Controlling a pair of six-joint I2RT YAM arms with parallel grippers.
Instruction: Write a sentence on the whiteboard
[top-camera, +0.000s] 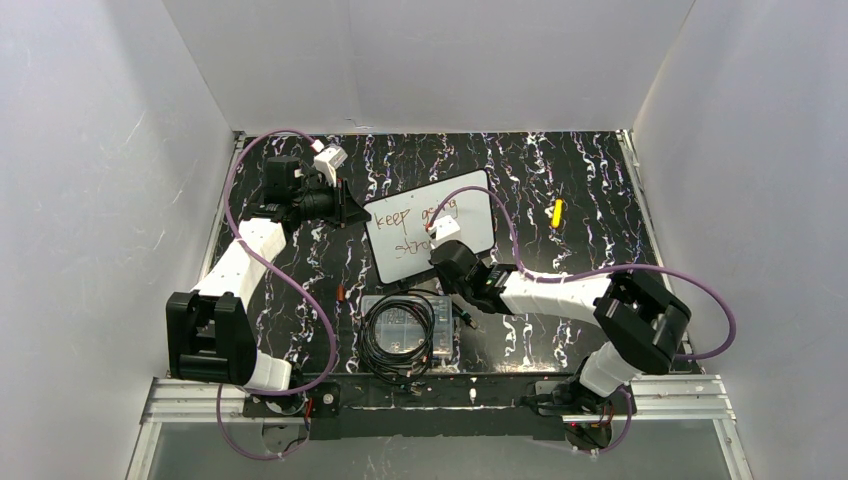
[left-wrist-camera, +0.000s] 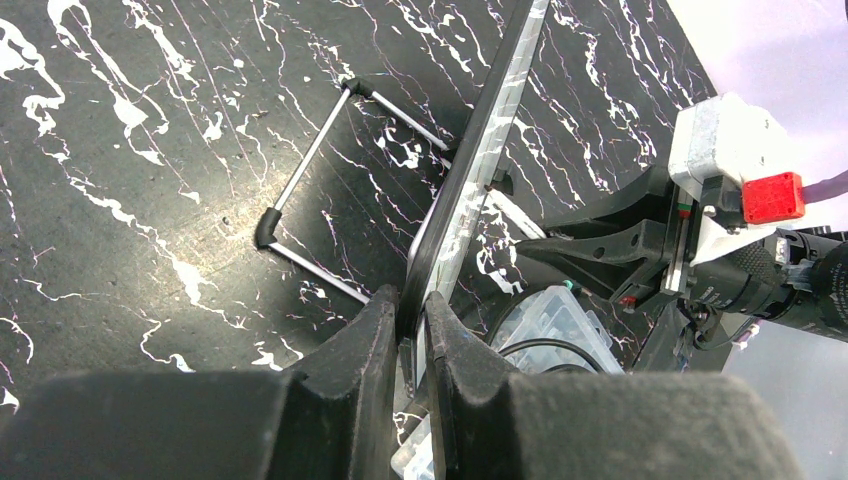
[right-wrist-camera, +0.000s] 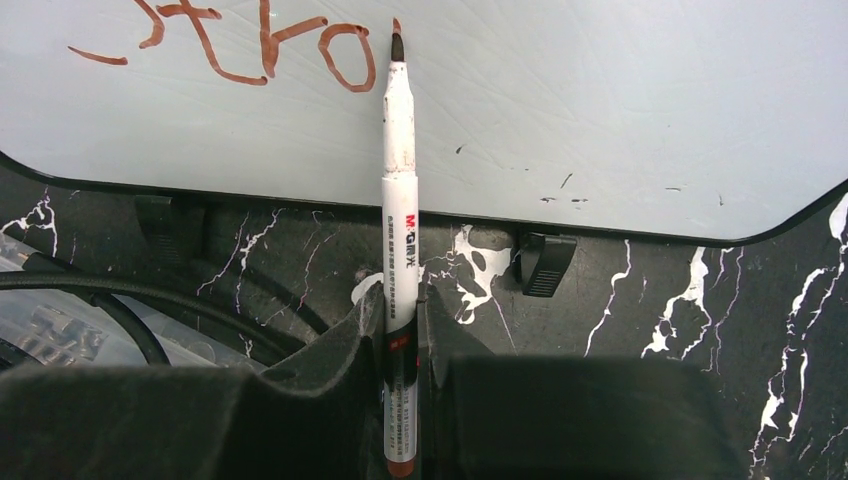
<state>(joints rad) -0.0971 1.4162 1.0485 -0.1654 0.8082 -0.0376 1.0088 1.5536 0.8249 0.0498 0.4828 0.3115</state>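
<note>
Right pincer (right-wrist-camera: 400, 300) pinches marker (right-wrist-camera: 398, 150), hiding sentence (top-camera: 398, 214) end from above; left pincer (left-wrist-camera: 410, 300) clamps whiteboard (left-wrist-camera: 490, 120) edge.

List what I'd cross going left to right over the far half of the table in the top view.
Left gripper → whiteboard → small yellow item. The right gripper and marker overlap the whiteboard, so they are left out.
</note>
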